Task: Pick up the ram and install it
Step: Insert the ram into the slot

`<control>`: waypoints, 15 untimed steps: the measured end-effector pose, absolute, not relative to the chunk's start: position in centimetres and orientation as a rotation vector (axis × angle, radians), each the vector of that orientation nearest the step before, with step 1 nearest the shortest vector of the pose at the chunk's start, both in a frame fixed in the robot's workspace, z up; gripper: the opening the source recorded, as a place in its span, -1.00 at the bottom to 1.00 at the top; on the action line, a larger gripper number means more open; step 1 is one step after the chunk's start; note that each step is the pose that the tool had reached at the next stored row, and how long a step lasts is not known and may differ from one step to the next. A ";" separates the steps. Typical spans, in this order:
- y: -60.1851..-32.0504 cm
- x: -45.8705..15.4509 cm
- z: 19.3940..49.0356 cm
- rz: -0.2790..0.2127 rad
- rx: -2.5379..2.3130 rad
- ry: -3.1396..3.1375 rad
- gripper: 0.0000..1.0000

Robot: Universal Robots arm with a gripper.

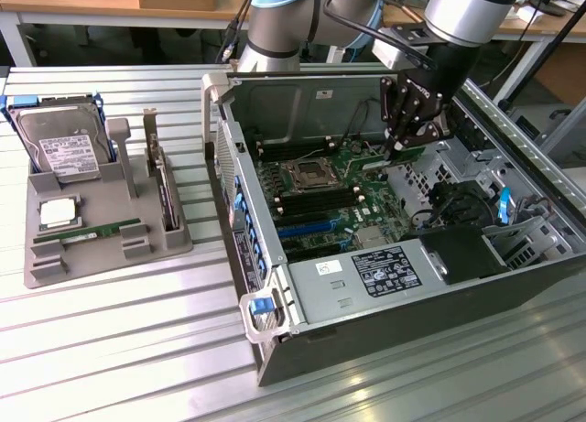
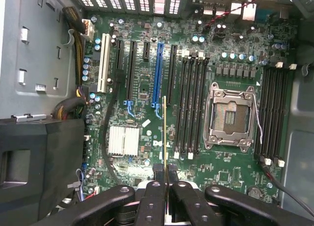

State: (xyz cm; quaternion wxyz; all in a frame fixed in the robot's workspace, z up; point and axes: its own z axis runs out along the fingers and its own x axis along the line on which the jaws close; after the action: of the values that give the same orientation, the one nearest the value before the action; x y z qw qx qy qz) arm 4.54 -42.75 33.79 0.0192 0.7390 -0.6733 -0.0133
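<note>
Arm: UR arm reaches down into open PC case lying on its side on ribbed metal counter.
Gripper: gripper hangs over motherboard, near the case's far wall in exterior view. In wrist view gripper sits low in frame, black linkages spread to both sides.
Fingers: clenched on the ram, pinching its upper end from both faces; fingers nearly together w/ thin board between.
Ram: the ram seen edge-on in wrist view, thin yellowish-green strip running out from fingers over the board. In exterior view the ram shows as small green piece at fingertips, above the board, not seated in any slot.
Slots: black DIMM slots beside CPU socket; 2nd bank of slots on socket's other side. Ram edge lines up beside the first bank, near blue PCIe slot; whether touching board – can't tell.
Tray: grey parts tray at exterior view's left, well apart from case; holds hard drive, CPU chip, another green stick, expansion card upright.
</note>
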 end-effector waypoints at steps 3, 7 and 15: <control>-42.7 4.5 33.7 -0.041 2.294 -2.090 -0.76; -42.7 4.5 33.6 -0.041 2.294 -2.090 -0.76; -42.8 4.5 33.4 -0.041 2.294 -2.090 -0.76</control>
State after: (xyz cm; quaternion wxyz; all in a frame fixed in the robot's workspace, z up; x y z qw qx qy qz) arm 4.54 -42.75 33.44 0.0192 0.7390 -0.6733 -0.0133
